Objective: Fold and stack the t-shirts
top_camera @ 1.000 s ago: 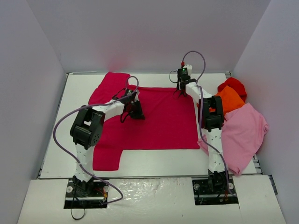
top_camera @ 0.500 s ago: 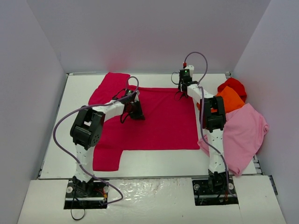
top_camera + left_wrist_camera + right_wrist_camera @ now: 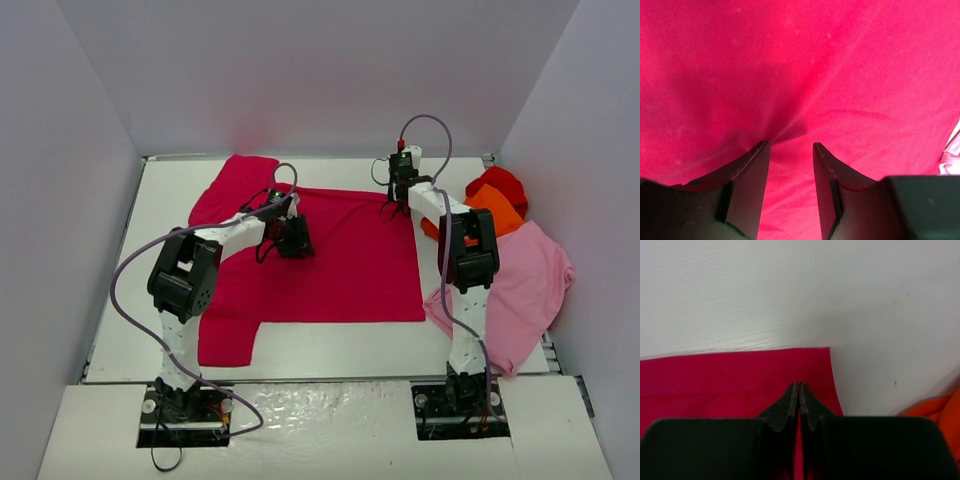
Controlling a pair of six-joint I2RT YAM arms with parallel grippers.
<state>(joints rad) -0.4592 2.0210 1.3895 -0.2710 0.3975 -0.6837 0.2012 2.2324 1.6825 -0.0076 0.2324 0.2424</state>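
Crimson t-shirt [image 3: 340, 260]: spread flat over the middle of the white desk [image 3: 330, 345]. One sleeve reaches toward the far left corner, the other toward the near edge on the left.

Left end effector [image 3: 297, 243]: set down on the shirt's far left part. In the wrist view its fingers [image 3: 747, 175] stand apart, and the cloth puckers into creases at the gap between their tips.

Right end effector [image 3: 799, 387]: at the shirt's far right corner, fingers pressed together tip to tip. It seems to nip the cloth just inside the hem, though the pinch itself is hidden.

Pile at the right edge of the desk:
- Bright red t-shirt [image 3: 500, 183], farthest, bunched.
- Orange t-shirt [image 3: 492, 212], bunched against the red one.
- Light pink t-shirt [image 3: 525, 285], nearest, spread loosely.
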